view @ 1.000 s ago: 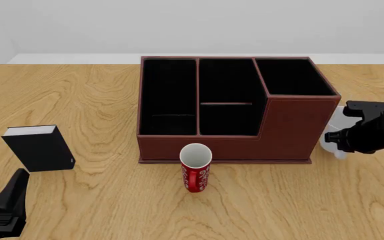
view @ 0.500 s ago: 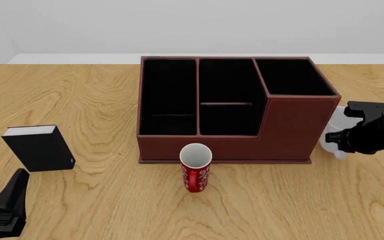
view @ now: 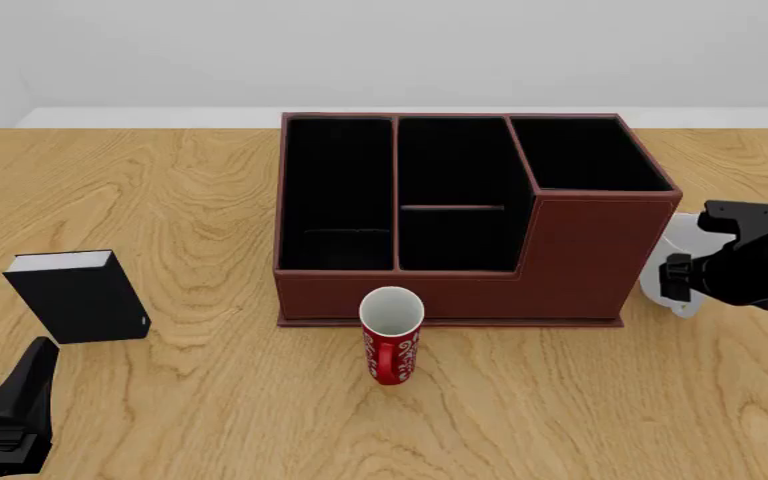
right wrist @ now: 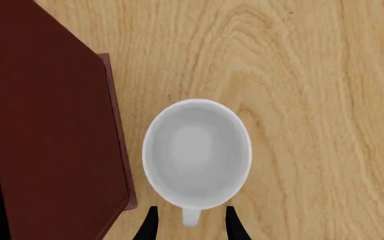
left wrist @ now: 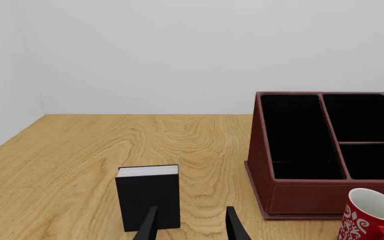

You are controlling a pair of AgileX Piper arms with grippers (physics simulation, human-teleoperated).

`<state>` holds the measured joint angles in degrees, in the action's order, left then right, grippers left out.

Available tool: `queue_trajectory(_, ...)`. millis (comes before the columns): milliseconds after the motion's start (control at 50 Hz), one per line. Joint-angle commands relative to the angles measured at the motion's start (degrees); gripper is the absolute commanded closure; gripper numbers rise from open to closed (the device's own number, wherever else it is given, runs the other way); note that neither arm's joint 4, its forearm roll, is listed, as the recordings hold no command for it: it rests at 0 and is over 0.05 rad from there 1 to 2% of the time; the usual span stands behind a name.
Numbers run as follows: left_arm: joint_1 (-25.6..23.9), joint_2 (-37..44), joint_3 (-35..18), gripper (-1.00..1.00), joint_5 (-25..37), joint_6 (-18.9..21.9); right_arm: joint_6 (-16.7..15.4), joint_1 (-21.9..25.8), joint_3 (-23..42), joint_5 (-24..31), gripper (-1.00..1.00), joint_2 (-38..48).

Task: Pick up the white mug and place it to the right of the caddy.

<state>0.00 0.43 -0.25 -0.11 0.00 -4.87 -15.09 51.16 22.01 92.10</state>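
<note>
The white mug [view: 675, 240] stands upright on the table just right of the caddy [view: 584, 250], a large red-brown box with black-lined compartments. My right gripper [view: 678, 278] hovers over the mug and hides part of it. In the right wrist view I look straight down into the white mug [right wrist: 195, 150]. Its handle lies between the tips of my open right gripper [right wrist: 190, 227], and the fingers do not press on it. The caddy [right wrist: 45, 125] wall runs close beside it. My left gripper [view: 17, 410] rests open at the near left, holding nothing.
A narrow red-patterned cup [view: 391, 345] stands in front of the caddy. A small black book-like box [view: 80, 297] stands upright at the left, just ahead of the left gripper [left wrist: 190, 225]. Bare wood lies right of the mug.
My right gripper has shifted slightly to the right over the mug, so a bit more white shows. The mug and the left arm have stayed put.
</note>
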Motion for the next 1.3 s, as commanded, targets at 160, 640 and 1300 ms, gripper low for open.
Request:
queue_trajectory(160, 0.0, 0.0, 0.0, -1.0, 0.0, 0.0, -0.05, 0.51, 0.79, 1.51, -1.0, -1.86)
queue_trajectory(640, 0.0, 0.0, 0.0, -1.0, 0.0, 0.0, 0.47, 0.82, -1.64, 0.32, -1.0, -3.54)
queue_trajectory(1300, 0.0, 0.0, 0.0, -1.0, 0.0, 0.0, -0.33, 0.41, -4.41, 1.72, -1.0, -9.47)
